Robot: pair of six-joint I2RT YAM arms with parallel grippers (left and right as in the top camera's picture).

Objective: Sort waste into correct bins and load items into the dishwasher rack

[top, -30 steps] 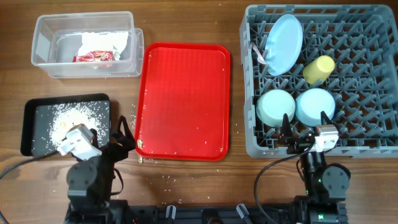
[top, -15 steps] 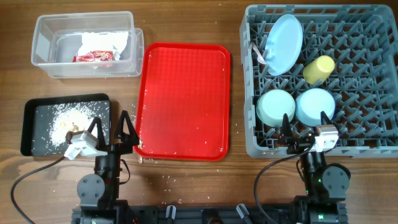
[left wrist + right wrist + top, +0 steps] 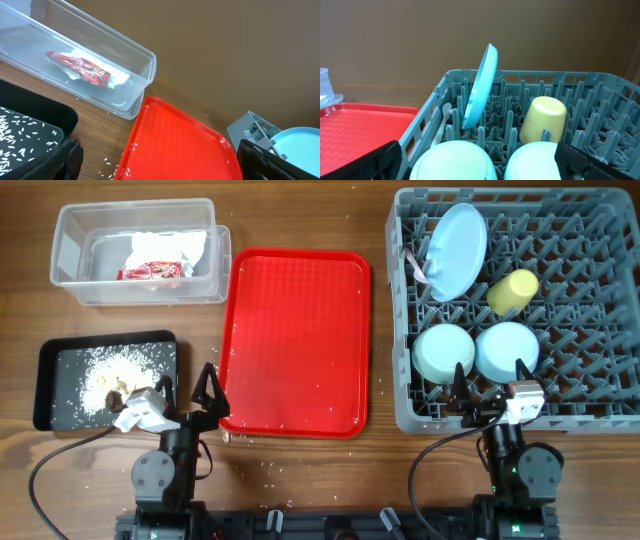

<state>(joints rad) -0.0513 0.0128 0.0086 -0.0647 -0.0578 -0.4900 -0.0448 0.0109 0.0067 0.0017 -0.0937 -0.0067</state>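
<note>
The grey dishwasher rack [image 3: 600, 418] holds an upright light blue plate [image 3: 455, 250], a yellow-green cup [image 3: 513, 290], a mint bowl [image 3: 443, 352], a blue bowl [image 3: 506, 350] and a white spoon [image 3: 412, 265]. The clear tub [image 3: 70, 240] contains a napkin [image 3: 195, 245] and a red wrapper [image 3: 155, 270]. Crumbs [image 3: 120, 370] lie in the black tray [image 3: 50, 380]. My left gripper [image 3: 185, 383] is open and empty between the black tray and the red tray. My right gripper [image 3: 489, 375] is open and empty at the rack's front wall, facing the two bowls [image 3: 452, 160].
A red serving tray [image 3: 295, 340] lies in the middle with a few crumbs on it. Loose crumbs [image 3: 265, 465] dot the wood near its front left corner. The left wrist view shows the tub [image 3: 140, 55], the wrapper [image 3: 80, 65] and the red tray [image 3: 175, 145].
My left arm has lowered a little and swung right, and now points between the black tray and the red tray. The right arm has not moved.
</note>
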